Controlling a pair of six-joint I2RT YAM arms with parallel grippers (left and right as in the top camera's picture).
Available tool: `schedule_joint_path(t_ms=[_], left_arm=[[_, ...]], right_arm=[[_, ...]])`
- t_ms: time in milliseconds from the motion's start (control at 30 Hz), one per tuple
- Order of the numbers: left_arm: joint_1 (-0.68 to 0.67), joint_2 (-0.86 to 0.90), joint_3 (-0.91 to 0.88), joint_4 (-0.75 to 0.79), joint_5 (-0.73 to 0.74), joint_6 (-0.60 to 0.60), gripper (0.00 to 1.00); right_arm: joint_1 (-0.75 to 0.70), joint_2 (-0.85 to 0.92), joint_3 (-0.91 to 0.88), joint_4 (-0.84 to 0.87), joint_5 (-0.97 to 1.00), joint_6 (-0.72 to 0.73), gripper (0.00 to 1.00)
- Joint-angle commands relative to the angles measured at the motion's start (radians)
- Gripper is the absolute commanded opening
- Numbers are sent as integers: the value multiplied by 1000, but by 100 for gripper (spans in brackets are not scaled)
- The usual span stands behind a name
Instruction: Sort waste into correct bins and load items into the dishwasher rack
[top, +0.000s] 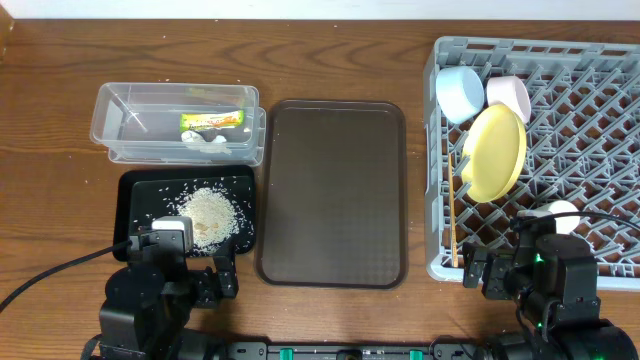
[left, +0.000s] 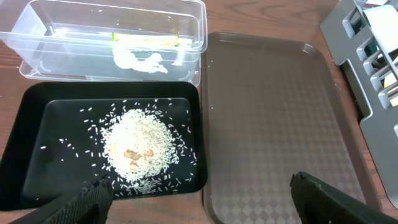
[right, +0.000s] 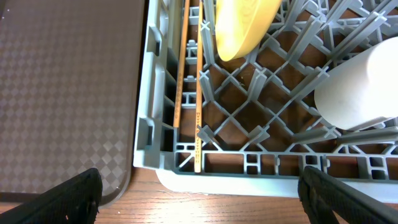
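Note:
The grey dishwasher rack holds the yellow plate, light blue bowl, pale cup, white bowl and chopsticks; plate, white bowl and chopsticks show in the right wrist view. The clear tub holds the green-and-yellow wrapper and white tissue. The black tray holds the rice. My left gripper is open and empty at the black tray's near edge. My right gripper is open and empty at the rack's near edge.
The large dark brown serving tray lies between the black tray and the rack. In the left wrist view it sits right of the rice and the tub. The wooden tabletop surrounds everything.

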Motion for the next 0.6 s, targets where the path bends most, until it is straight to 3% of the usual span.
schedule_joint_path(t_ms=[0, 233, 367, 567], left_arm=[[-2, -1, -12, -2, -12, -1, 94], [-2, -1, -12, -2, -12, -1, 94], [-2, -1, -12, -2, -12, -1, 94], [-2, -1, -12, -2, -12, -1, 94]], right_arm=[[-12, -5, -6, -3, -3, 8, 99], [-12, -99, -15, 50, 52, -54, 99], [-12, -229, -98, 198, 49, -141, 99], [-12, -426, -322, 442, 49, -142, 99]])
